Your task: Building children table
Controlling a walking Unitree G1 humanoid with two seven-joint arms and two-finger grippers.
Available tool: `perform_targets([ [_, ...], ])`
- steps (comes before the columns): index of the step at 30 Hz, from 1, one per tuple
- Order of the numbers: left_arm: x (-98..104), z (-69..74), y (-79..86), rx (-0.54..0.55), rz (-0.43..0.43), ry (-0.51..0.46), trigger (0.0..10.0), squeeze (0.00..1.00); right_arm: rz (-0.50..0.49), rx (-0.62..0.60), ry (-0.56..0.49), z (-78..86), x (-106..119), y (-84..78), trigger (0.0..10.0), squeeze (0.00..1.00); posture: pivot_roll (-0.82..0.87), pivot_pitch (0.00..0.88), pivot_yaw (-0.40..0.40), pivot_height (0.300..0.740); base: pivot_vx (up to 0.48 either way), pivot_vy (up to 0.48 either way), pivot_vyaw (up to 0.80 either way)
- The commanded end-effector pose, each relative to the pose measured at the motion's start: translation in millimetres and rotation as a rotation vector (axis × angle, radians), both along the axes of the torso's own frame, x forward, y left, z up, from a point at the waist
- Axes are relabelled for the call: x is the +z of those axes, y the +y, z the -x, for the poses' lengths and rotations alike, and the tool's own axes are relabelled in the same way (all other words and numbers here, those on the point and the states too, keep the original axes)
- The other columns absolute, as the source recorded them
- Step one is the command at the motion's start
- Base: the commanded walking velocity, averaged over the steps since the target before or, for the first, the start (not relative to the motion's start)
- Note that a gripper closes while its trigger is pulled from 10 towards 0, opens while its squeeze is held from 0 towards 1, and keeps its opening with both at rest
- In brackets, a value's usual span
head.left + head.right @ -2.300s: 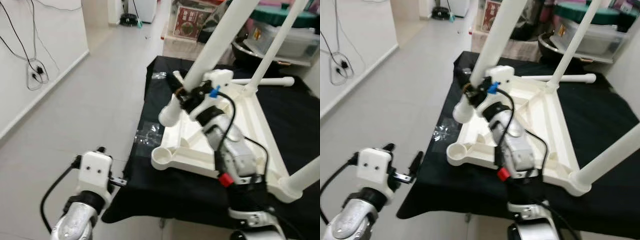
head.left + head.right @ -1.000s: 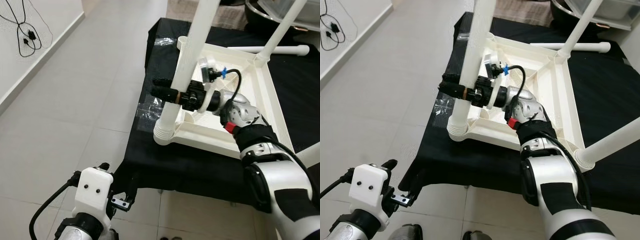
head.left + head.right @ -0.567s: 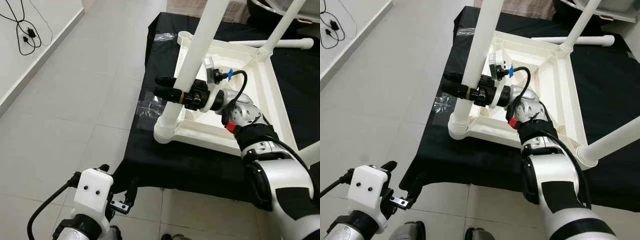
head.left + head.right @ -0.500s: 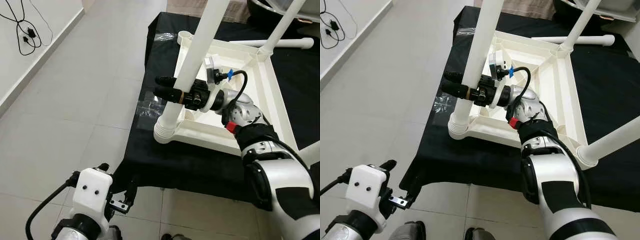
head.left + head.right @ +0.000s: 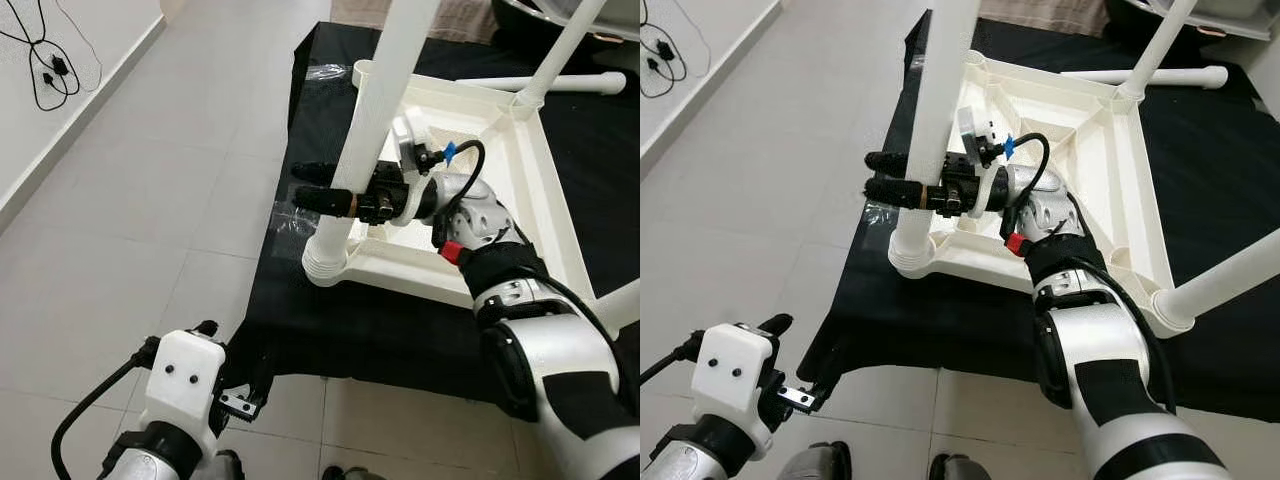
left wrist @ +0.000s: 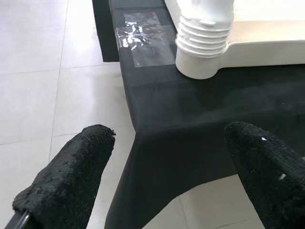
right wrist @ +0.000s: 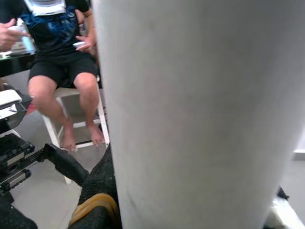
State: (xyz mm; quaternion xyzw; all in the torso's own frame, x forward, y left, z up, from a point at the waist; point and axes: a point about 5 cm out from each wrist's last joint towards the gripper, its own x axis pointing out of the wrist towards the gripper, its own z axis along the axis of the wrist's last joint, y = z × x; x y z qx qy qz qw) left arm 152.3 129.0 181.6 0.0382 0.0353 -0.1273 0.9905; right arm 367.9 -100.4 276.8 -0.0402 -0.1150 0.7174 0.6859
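Upturned white children's table (image 5: 520, 190) lying on a black cloth (image 5: 330, 330) over a low stand, tiled floor (image 5: 130, 230) around it. Right gripper (image 5: 890, 176) reaching from about 3 o'clock across the near corner, black fingers (image 5: 885, 161) clamped on either side of the white table leg (image 5: 375, 110) a little above its ribbed end (image 5: 325, 268), tips poking out toward 9 o'clock. Leg only partly seated in that near-left corner socket and leaning up toward 12 to 1 o'clock. Another leg standing at the far corner (image 5: 560, 50), one more at the near-right corner (image 5: 1225, 275), and a loose leg lying flat on the cloth at 1 o'clock (image 5: 560, 83). In the right wrist view, pale leg surface (image 7: 200, 114) pressed close against the fingers, a seated person's legs (image 7: 71, 100) behind. Left gripper (image 6: 171, 191) low at 7 o'clock, off the cloth's near corner, fingers (image 6: 71, 176) spread wide, nothing between them, pointed toward the socket (image 6: 202, 47). Crinkled clear plastic wrap (image 5: 296, 215) on the cloth at 9 o'clock of the socket.
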Motion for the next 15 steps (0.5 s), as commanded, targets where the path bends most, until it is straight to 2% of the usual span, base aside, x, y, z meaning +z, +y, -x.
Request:
perform_targets([
  [1,-5.1,1.1,-2.1,-0.007,0.006,0.035,10.0,0.00,0.024,0.043,-0.050,3.7,3.5,5.1,10.0,0.00,0.19,0.225,-0.121,0.740,0.000,0.000,0.00],
  [5,-6.0,0.6,-1.9,-0.001,0.007,0.035,10.0,0.00,0.020,0.046,-0.063,3.4,7.2,7.6,10.0,0.00,0.19,0.218,-0.127,0.740,0.000,0.000,0.00],
  [14,-5.7,0.8,-2.1,0.003,0.008,0.032,10.0,0.00,0.064,0.025,-0.071,-0.5,14.6,-4.5,10.0,0.00,0.19,0.213,-0.134,0.740,0.000,0.000,0.00],
  [15,-6.0,1.0,-2.2,0.003,0.009,0.033,10.0,0.00,0.086,-0.005,-0.088,-2.0,14.7,-7.3,10.0,0.00,0.19,0.215,-0.135,0.740,0.000,0.000,0.00],
])
